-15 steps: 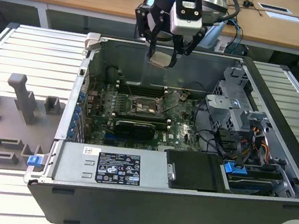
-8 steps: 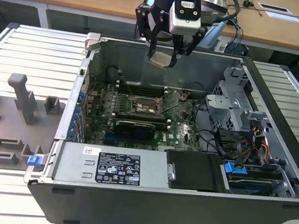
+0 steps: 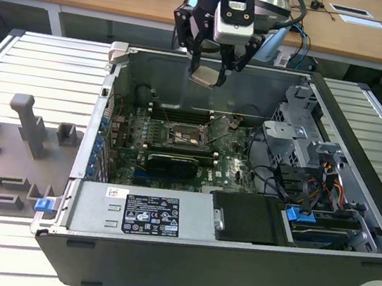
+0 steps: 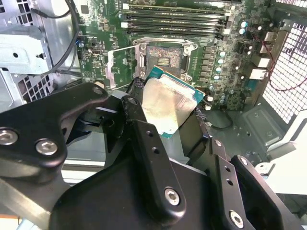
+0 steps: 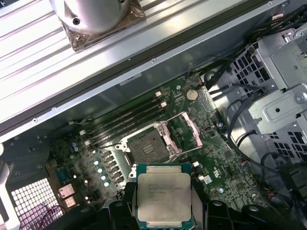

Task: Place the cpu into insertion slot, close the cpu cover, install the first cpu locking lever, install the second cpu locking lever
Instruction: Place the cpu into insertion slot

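1. The pincer [image 3: 208, 74] is clamped on the cpu [image 3: 203, 79], gripping it by its edges.
2. The cpu hangs in the air above the open computer case [image 3: 180, 273], which sits on the slatted table [image 3: 37, 72].
3. The insertion slot [image 3: 190, 136] lies bare on the green motherboard [image 3: 234, 167], well below the cpu.
4. The cpu cover [image 4: 122, 67] stands swung open beside the slot.

Ribbed silver-grey metal surface [image 3: 39, 58], slats running lengthwise toward the exterior view's left and right. Carries a dark computer case [image 3: 182, 255] lying on its side, open on top, across the middle and the exterior view's right. Holds, just beside the case on the exterior view's left, a grey moulded holder block [image 3: 11, 153] with upright posts and shallow pockets. Shows in the first wrist view as pale slats [image 5: 158, 38] beyond the case wall.
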`<state>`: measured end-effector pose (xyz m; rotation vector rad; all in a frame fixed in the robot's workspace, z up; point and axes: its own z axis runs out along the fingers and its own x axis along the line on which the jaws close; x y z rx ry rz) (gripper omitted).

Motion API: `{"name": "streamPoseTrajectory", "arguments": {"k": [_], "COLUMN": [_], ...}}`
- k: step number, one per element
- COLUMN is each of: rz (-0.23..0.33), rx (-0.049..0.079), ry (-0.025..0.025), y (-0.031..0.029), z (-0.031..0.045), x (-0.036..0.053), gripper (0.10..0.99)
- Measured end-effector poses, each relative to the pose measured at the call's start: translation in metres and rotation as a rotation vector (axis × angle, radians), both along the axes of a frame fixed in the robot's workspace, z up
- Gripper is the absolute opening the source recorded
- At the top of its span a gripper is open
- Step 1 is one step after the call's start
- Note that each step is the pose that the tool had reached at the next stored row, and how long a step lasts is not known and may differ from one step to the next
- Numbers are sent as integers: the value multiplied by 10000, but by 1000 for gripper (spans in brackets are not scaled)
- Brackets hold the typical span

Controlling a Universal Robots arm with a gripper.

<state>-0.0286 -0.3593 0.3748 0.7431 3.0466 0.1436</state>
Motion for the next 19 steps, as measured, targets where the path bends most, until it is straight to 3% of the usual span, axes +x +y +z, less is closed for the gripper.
{"name": "streamPoseTrajectory", "arguments": {"k": [12,19], "rz": [-717,-1593], "rx": [0,1], "ry": [0,0], "y": [0,0], "z": [-4,-9], "x": [0,0], "gripper": [541,541]}}
